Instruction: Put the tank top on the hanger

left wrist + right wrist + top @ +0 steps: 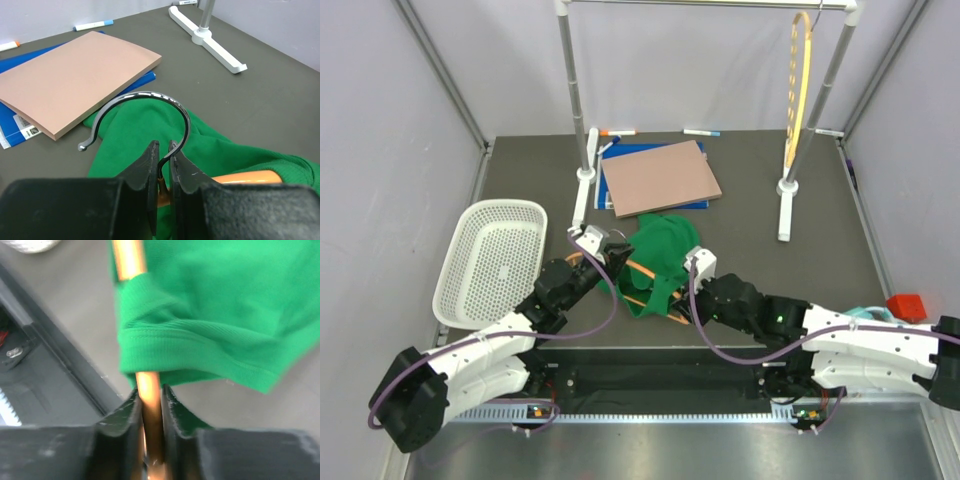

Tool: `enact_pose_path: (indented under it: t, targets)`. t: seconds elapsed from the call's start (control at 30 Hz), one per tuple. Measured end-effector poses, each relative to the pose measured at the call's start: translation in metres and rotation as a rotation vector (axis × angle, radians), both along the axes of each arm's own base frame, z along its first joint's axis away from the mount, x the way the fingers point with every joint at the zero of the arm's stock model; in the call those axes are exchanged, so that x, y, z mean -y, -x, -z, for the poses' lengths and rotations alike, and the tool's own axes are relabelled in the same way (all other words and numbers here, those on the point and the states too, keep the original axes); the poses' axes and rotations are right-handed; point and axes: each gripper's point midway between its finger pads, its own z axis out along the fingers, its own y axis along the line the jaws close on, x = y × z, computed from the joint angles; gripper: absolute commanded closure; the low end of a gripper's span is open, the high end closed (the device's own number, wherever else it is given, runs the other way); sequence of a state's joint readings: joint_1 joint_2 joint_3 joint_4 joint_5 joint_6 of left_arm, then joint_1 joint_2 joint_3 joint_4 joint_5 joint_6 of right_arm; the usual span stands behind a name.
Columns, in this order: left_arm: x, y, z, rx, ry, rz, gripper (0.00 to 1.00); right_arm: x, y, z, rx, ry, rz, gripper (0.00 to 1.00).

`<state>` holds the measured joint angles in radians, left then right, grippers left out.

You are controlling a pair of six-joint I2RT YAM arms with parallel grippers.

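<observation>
As you look down from the top camera, basket (455,270): white and perforated, on the left of the worktop (520,170); inside it you see only its own mesh floor.
Tank top (665,245): a bunched green heap at the near middle of the worktop, just in front of the brown board (660,175).
Hanger (640,272): orange, threaded through the heap, so you see only short stretches.
Left pincer (617,262): at the heap's left edge.
Right pincer (688,290): at the heap's near right edge.
Surroundings: the brown board lies on a blue folder (620,200), with two markers (617,132) beyond. The rack (570,90) stands at the back, and a yellow hanger (802,75) hangs on its rail, well apart from the heap.

Left wrist, left pincer (164,150): closed on the metal shank of the hook (150,93).
Hook: it arches up ahead of the fingers, its tip curling left.
Tank top (220,145): green folds lie under and beside the hook. They cover the hanger (245,177) except for an orange stretch at lower right.
Ahead: the brown board (75,80) has a corner near the fabric, but you cannot tell whether they touch. A rack foot (210,42) lies farther right.

Right wrist, right pincer (150,392): clamped on the hanger (150,385) at its orange bar.
Tank top (210,315): its ribbed hem wraps the bar just beyond the fingers. The view is blurred.
</observation>
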<state>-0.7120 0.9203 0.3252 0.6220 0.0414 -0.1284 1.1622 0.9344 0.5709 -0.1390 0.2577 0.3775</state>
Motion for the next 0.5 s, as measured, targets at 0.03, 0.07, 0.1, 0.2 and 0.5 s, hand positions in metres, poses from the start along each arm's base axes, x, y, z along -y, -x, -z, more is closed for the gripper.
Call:
enact_pose_path:
  t: [0.03,0.07,0.1,0.2,0.5]
  targets:
    - [0.000,0.000,0.000,-0.001,-0.002,-0.002,1.00,-0.002,0.002,-0.001,0.005,-0.005,-0.023,1.00]
    - [-0.002,-0.001,0.002,-0.006,-0.004,-0.008,0.93,-0.007,0.007,-0.002,0.009,-0.019,-0.058,1.00]
    - [-0.002,-0.001,0.002,-0.006,-0.005,-0.009,0.68,-0.009,0.010,-0.003,0.014,-0.026,-0.073,1.00]
    - [-0.003,-0.003,0.001,-0.001,-0.005,-0.022,0.24,-0.005,0.008,-0.001,0.023,-0.032,-0.054,1.00]
    - [-0.012,-0.006,-0.020,0.041,0.052,-0.071,0.01,0.025,-0.009,-0.008,0.052,-0.048,0.125,1.00]
